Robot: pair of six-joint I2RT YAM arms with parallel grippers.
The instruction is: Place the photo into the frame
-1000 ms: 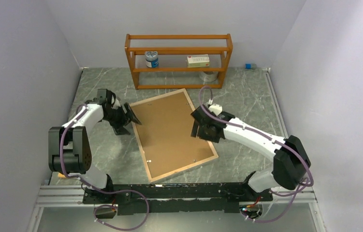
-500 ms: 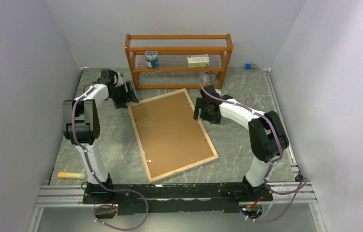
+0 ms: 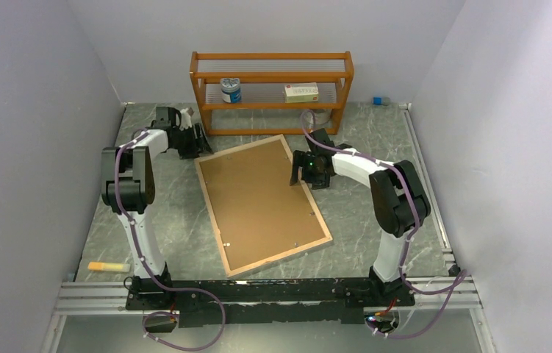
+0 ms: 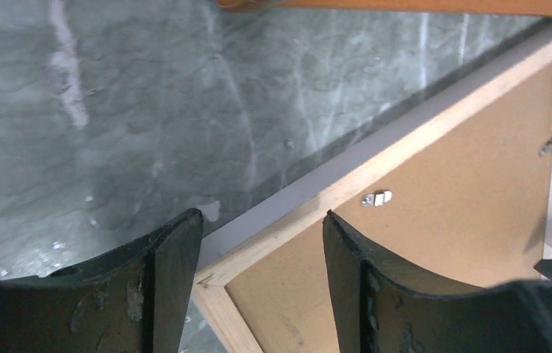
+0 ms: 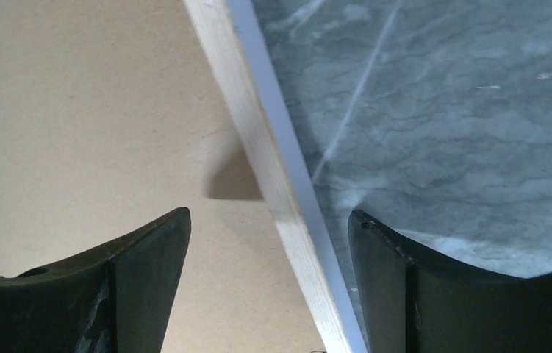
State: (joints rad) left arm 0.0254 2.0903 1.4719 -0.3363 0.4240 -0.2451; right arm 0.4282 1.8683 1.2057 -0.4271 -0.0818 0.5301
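Straddling the face-down frame [image 3: 212, 219] with left jaws spread at eleven o'clock, right jaws spread at two, probably for lifting.

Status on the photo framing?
Done: nothing visible; the frame lies back-up with the backing board in place, no photo in view. In hand: left gripper, open, straddles a far corner; right gripper, open, straddles the right rim. To do: remove board, insert photo, reclose.
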